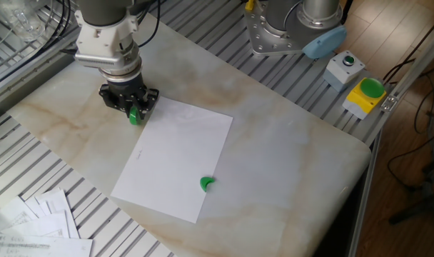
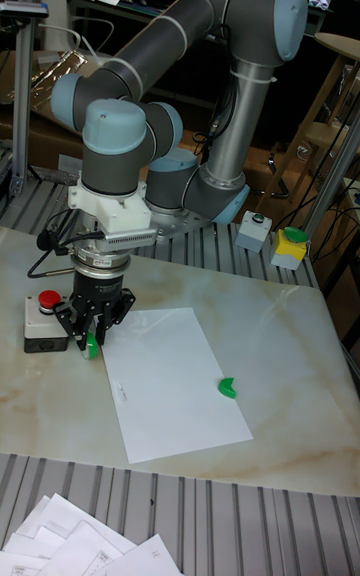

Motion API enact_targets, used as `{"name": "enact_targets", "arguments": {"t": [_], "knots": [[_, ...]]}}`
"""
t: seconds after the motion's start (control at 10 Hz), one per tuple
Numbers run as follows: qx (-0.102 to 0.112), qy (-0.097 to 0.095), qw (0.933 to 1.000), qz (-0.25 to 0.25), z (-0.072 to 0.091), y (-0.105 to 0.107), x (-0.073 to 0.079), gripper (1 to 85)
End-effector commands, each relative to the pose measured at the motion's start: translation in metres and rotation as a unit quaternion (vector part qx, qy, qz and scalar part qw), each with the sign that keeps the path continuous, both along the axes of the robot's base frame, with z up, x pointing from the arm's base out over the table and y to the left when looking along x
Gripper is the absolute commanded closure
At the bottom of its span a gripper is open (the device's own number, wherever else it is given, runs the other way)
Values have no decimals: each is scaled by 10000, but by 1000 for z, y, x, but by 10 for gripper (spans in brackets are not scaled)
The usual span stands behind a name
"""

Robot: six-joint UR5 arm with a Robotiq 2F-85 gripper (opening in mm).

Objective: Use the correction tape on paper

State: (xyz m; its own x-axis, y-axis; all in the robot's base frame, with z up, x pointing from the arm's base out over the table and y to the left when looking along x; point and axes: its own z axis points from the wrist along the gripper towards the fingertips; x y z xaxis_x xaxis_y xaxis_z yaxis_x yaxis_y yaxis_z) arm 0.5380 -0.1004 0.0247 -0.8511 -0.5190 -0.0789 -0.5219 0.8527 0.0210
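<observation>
correction tape (image 1: 135, 114) mostly hidden in the hand (image 1: 130, 107) — casing unclear, printed sheets (image 1: 38, 225) cut off

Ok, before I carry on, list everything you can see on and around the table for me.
correction tape: one, green wheel, held in the gripper at the paper's far-left corner
paper: one, white, flat mid-table
crescent piece: one, green, lying on the paper near its right edge
printed sheets: a fanned pile, white, front-left off the marble top
grey box with a red button: one, on the table left of the gripper
switch box: one, white, green button, far right
yellow box: one, green button, beside the white one
gripper: one, black, closed on the correction tape
</observation>
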Motion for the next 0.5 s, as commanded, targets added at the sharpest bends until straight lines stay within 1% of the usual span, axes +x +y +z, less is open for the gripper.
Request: {"name": "enact_targets", "arguments": {"t": [0.0,0.1,0.2,0.4], "knots": [[45,-17,10000,23,1,1,1,517],[20,-19,10000,54,2,0,0,517],[-52,-51,9999,91,3,-4,1,543],[-42,-58,10000,67,3,-4,1,650]]}}
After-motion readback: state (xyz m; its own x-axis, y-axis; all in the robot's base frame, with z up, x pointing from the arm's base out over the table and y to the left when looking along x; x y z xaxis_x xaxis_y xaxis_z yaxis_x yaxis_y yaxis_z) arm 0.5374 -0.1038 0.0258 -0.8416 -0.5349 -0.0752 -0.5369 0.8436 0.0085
